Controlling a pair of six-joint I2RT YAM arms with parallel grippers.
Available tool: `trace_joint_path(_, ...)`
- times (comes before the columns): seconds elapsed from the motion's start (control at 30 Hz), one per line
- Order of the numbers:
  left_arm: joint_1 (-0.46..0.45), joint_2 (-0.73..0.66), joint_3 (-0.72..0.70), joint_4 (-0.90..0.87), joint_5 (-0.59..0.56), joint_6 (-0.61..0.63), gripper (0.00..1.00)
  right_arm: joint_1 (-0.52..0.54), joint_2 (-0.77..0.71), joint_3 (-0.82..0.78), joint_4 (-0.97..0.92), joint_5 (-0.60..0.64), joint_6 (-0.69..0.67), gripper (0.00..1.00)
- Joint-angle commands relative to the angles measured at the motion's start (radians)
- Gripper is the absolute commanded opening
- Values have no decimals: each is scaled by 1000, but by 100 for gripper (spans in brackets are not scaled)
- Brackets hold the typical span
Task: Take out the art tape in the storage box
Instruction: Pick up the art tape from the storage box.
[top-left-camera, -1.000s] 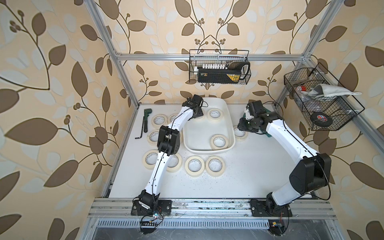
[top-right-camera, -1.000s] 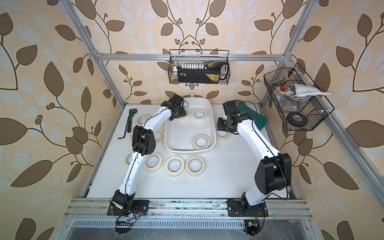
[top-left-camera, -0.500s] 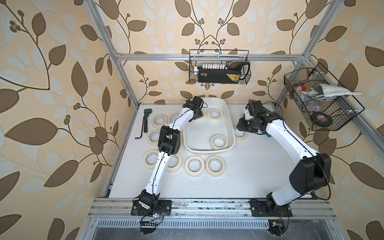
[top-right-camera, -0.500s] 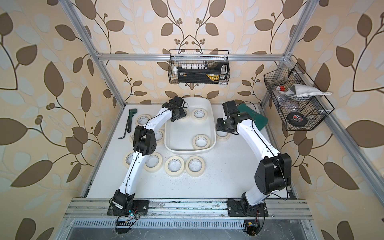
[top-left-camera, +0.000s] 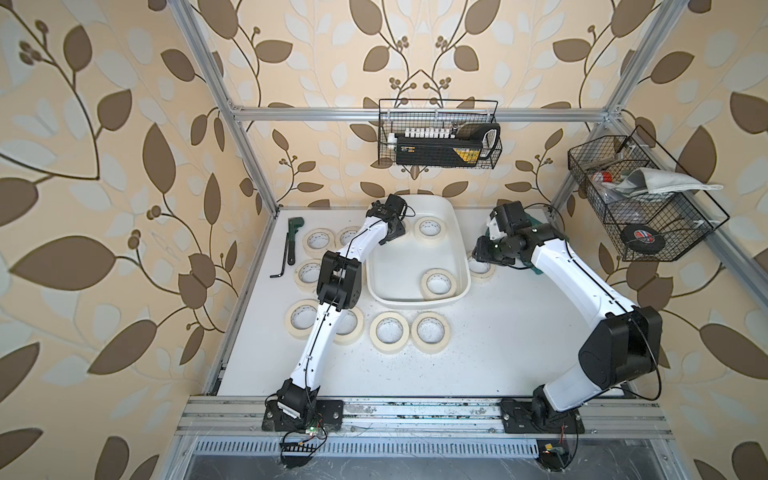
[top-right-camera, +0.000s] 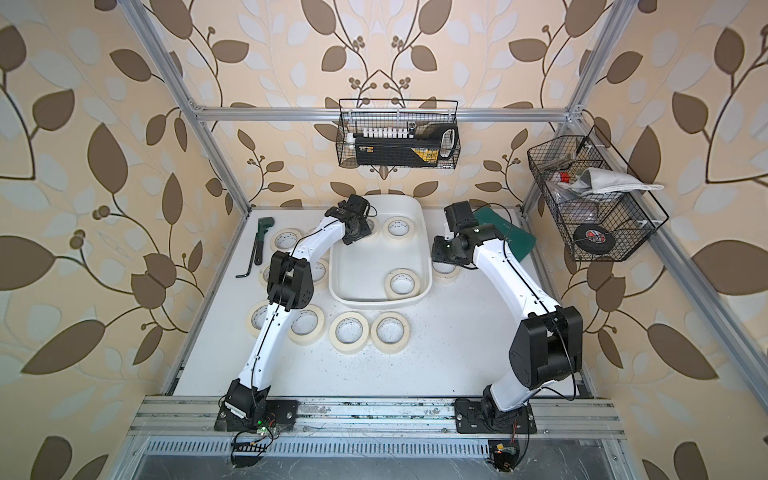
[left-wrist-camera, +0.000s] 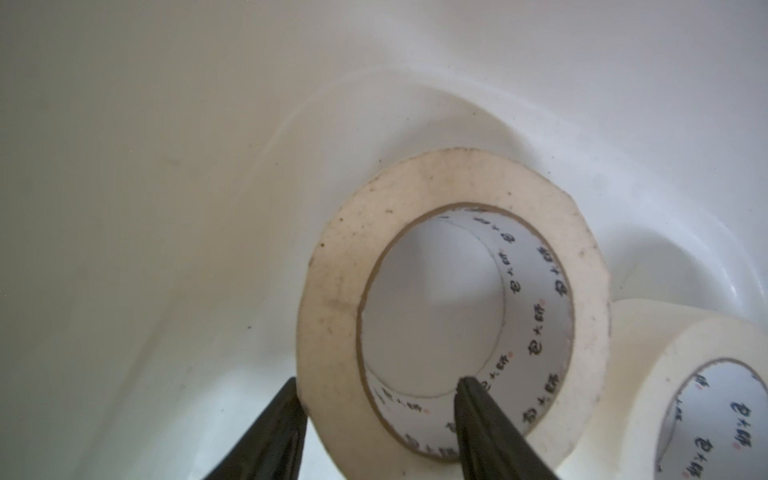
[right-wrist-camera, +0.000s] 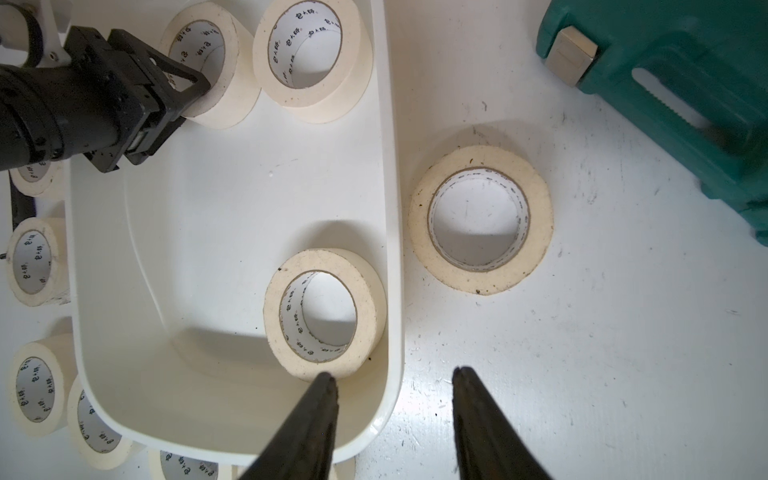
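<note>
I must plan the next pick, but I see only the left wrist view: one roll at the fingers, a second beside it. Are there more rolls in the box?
Observer: Yes, a third roll lies flat in the storage box, in its corner toward the right arm's base.
Operator: Where is the right gripper?
Observer: The right gripper hangs open above the box rim on that side.
Operator: What lies beside the box there?
Observer: There another roll lies on the table, close to the rim.
</note>
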Motion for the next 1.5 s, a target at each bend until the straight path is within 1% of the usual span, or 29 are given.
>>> trace_joint_path(0.0, -5, -4, -30, 3, 35, -5, 57, 6, 1, -1, -11, -13, 5, 47)
trace_joint_path(0.13, -5, -26, -58, 19, 48, -18, 47, 7, 4, 5, -13, -18, 2, 47)
trace_joint_path(0.23, -5, -28, -63, 35, 41, 0, 38, 8, 3, 7, -18, -16, 1, 47)
trace_joint_path(0.37, -4, -39, -73, 33, 34, 13, 34, 8, -4, 6, -24, -4, -5, 47)
trace_joint_path(0.6, -4, -103, -108, 35, 26, 32, 27, 9, -9, 5, -29, -6, -4, 47)
trace_joint_path(0.67, -4, -137, -114, 17, 29, 38, 25, 9, -14, 6, -32, -4, -4, 47)
trace_joint_path(0.87, -7, -281, -191, 8, 17, 83, 20, 8, -35, 14, -32, -14, 1, 47)
trace_joint_path(1.07, -40, -381, -210, -75, -35, 174, 13, 7, -59, 39, -32, -39, 11, 47)
trace_joint_path(1.23, -85, -475, -265, -107, -44, 267, 12, 9, -85, 57, -31, -67, 21, 47)
trace_joint_path(1.27, -96, -494, -273, -115, -30, 293, 12, 9, -90, 61, -31, -72, 24, 47)
trace_joint_path(1.37, -119, -537, -291, -146, 84, 376, 14, 9, -101, 66, -26, -91, 31, 47)
trace_joint_path(1.47, -160, -594, -352, -128, 123, 460, 9, 9, -102, 64, -17, -111, 35, 47)
